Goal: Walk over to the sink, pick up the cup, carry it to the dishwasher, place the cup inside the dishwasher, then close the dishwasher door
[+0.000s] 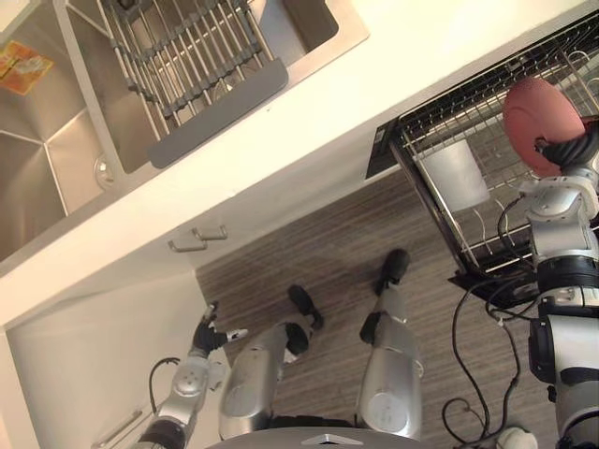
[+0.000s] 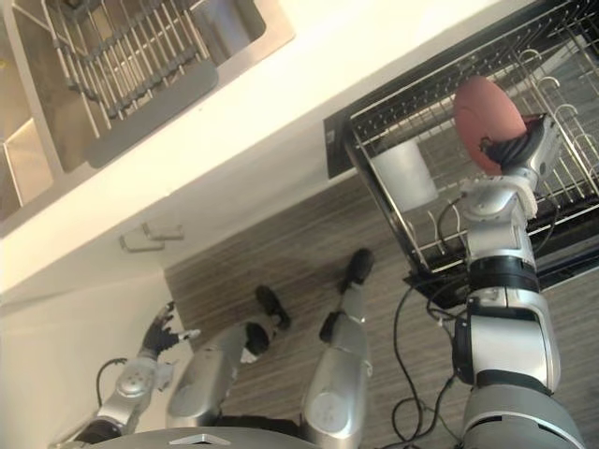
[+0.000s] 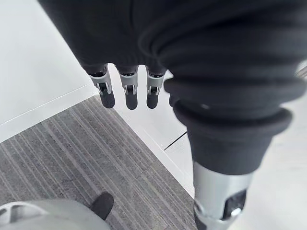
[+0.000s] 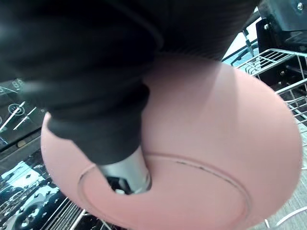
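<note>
Right arm up from 5 o'clock, forearm near vertical, right hand (image 1: 571, 150) at 2 o'clock. Fingers curled round the pink cup (image 1: 540, 117), thumb (image 4: 127, 171) pressed on its base. Cup tilted, base toward the head camera, over the pulled-out dishwasher rack (image 1: 496, 220). Cannot tell whether it touches the wires.

Left arm low at 7 o'clock, hanging beside the white cabinet front. Left hand (image 1: 208, 329) empty, fingers (image 3: 127, 91) straight and slack, pointing at the grey plank floor (image 1: 318, 253).

In the rack, a pale container (image 1: 454, 173) at 9 o'clock from the cup, apart from it. White countertop (image 1: 328, 112) running 8 to 2 o'clock between rack and steel sink (image 1: 65, 159). Sink at 10 o'clock, a wire drainer (image 1: 187, 56) set in it. Cabinet handle (image 1: 198, 238) just under the counter edge.
</note>
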Controlling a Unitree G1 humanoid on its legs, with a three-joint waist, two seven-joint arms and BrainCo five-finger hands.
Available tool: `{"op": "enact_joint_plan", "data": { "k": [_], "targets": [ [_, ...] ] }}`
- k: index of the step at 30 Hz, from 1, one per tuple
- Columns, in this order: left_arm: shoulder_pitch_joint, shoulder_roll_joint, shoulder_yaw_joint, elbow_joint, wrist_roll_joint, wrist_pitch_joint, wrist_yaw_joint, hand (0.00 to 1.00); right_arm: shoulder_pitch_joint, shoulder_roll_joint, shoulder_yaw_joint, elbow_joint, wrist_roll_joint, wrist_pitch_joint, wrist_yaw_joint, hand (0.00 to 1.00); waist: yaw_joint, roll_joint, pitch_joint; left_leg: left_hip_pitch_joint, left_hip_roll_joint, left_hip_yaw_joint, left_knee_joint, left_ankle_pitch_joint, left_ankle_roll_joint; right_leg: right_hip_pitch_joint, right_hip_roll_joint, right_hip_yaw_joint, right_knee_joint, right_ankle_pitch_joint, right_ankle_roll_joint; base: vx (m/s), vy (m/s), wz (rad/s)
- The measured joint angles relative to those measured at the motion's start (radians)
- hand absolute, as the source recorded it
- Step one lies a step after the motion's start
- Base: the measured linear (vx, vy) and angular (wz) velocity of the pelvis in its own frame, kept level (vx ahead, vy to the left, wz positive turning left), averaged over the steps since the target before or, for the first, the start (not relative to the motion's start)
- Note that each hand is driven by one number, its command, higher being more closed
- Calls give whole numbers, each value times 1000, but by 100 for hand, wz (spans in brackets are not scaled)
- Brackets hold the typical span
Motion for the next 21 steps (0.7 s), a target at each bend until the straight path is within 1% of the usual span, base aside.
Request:
{"op": "enact_joint_plan", "data": {
  "k": [2,3,7,8,9,10,11,13,14,16,17,18,19,21],
  "targets": [
    [0,0,0,0,1,0,6,0,14,0,-1,0,10,-3,30,100,-1,0,0,12,0,0,-3,0,0,14,0,-2,-3,-1,1,0,0,0],
    [1,0,1,0,1,0,8,0,27,0,-2,0,13,-6,32,100,-1,0,0,21,0,0,-7,0,-1,21,1,-2,-4,-2,2,3,1,-3],
    [8,0,2,2,1,-7,11,0,71,0,-11,0,16,-41,17,100,-6,0,0,40,-2,0,-16,1,-3,37,1,-3,-4,-5,6,0,0,0],
    [9,0,3,2,1,-9,11,0,74,0,-13,0,16,-42,16,100,-7,0,0,43,-2,0,-17,1,-3,40,2,-3,-4,-6,7,0,0,0],
    [10,0,3,2,1,-14,11,0,76,1,-22,-3,18,-44,20,0,-11,0,0,50,-1,-1,-17,0,-4,47,2,-4,-5,-7,8,0,0,0],
    [10,0,4,2,1,-17,11,0,76,1,-26,-5,18,-44,20,0,-13,-1,0,54,-1,-1,-17,0,-4,51,2,-5,-5,-7,9,0,0,0],
    [10,0,5,2,2,-19,11,0,84,2,-43,-24,33,-44,42,0,-14,-1,0,61,-1,-1,-18,-1,-4,57,2,-5,-5,-8,10,0,0,0],
    [10,0,13,1,2,-20,12,0,96,2,-51,-58,68,-48,112,0,-19,-6,-3,65,-1,-1,-18,-1,-5,62,3,-6,-5,-8,10,0,0,0],
    [10,-1,23,1,3,-20,11,0,109,2,-48,-69,94,-51,168,0,-20,-9,-3,72,1,-2,-18,-2,-5,72,4,-9,-5,-9,11,0,0,0],
    [12,-1,32,3,3,-19,11,0,124,5,-46,-72,138,-54,228,0,-22,-12,-4,88,6,-5,-16,-4,-8,89,7,-15,-6,-13,13,-1,-9,-2],
    [20,-1,43,2,3,-19,11,0,132,10,-47,-75,177,-60,259,0,-21,-21,-9,93,7,-3,-18,-5,-9,91,9,-17,-5,-17,11,-4,-19,-4],
    [23,-1,50,2,4,-19,12,0,137,12,-47,-78,201,-65,270,0,-21,-26,-11,94,8,-3,-18,-5,-10,94,10,-19,-5,-19,13,2,-26,-5],
    [29,-1,64,5,4,-18,12,0,147,21,-48,-78,242,-74,294,0,-22,-40,-17,98,11,-3,-18,-7,-12,98,12,-21,-5,-24,15,0,0,0],
    [44,0,73,7,4,-18,14,0,168,45,-63,-85,284,-86,313,0,-25,-67,-30,109,16,-2,-23,-10,-17,107,18,-21,-5,-29,13,17,-18,-5]
  ]
}}
